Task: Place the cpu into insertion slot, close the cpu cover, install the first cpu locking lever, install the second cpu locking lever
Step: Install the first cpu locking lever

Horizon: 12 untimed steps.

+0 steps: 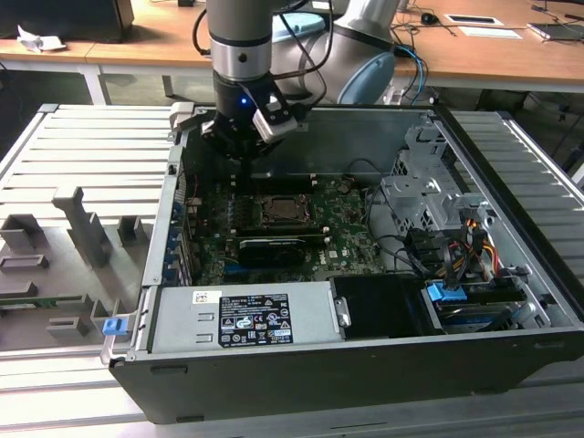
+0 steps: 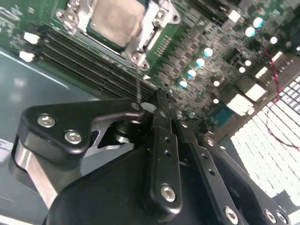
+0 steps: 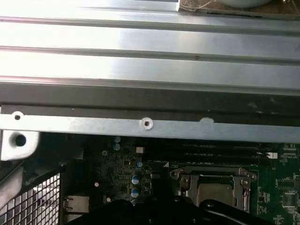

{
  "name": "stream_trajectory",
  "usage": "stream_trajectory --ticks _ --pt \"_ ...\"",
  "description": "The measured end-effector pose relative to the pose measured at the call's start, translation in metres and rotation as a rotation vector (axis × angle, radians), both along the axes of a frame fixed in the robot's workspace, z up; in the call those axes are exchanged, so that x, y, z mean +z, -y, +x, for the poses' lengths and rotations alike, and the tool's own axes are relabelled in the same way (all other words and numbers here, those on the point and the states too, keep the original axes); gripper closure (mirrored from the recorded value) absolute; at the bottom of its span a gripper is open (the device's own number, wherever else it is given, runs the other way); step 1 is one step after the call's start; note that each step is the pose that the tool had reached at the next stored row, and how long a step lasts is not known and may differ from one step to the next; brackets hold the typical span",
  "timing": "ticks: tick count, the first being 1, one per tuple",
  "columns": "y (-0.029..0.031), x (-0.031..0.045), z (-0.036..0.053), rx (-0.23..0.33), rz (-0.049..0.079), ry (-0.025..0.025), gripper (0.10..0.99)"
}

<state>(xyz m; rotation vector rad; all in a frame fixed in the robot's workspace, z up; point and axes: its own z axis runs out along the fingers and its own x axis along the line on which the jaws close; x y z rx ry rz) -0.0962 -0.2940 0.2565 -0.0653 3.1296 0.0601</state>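
The pale cpu lies in the insertion slot on the green board, and it also shows through the window of the cpu cover. The grey cpu cover lies flat over it, framing the chip. A thin wire locking lever runs from the socket's corner to my gripper. The gripper's black fingers are shut, and the lever's end sits right beside the tips. I cannot tell whether they pinch it. In the exterior view my gripper hangs just behind the socket, near the case's back wall.
The open computer case surrounds the work. A long black card lies in front of the socket, with memory slots beside it. The metal case wall is close to the gripper. A drive cage and cables are at the exterior view's right.
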Motion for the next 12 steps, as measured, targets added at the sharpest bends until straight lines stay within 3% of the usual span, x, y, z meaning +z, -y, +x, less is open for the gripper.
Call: stream_trajectory --ticks 8,10,12 --pt "0.0000 -0.0036 0.0445 0.000 0.001 -0.0001 0.980" --pt "0.0001 -0.0045 0.0484 0.000 0.012 -0.0004 0.980" --pt "0.0000 -0.0048 0.0488 0.000 0.043 -0.0002 0.980"
